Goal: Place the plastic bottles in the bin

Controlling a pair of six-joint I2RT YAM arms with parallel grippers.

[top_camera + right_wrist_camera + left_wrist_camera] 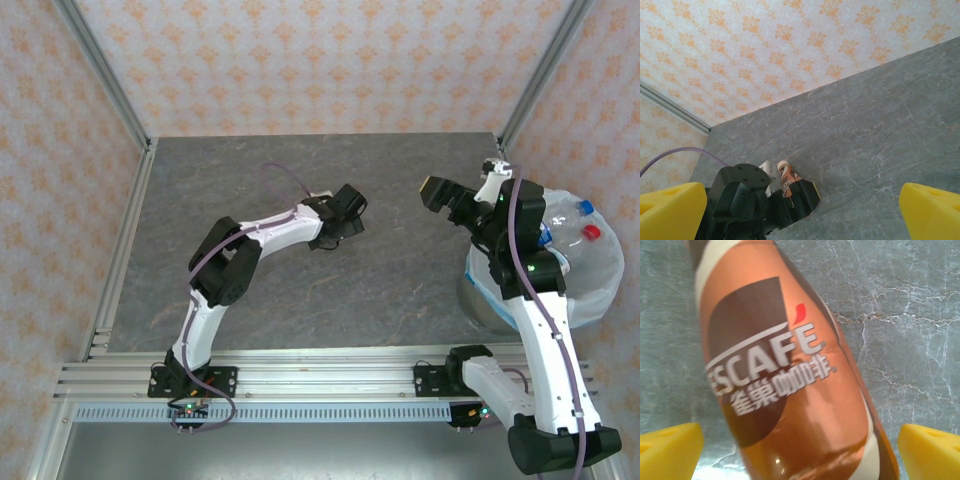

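Straddling 1 brown bottle (785, 370) lying near the centre of the table (300, 300), left gripper (340, 212) has fingers spread, no pinch yet; next move likely: close, lift, carry toward 3 o'clock to bin (600, 285), near which right gripper (445, 195) hangs spread, empty.

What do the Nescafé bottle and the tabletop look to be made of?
Nescafé bottle: likely plastic under a glossy brown-and-cream printed sleeve; highlights glint on it. Tabletop: grey, marble-patterned, fairly matte; white veining could be stone or printed laminate.
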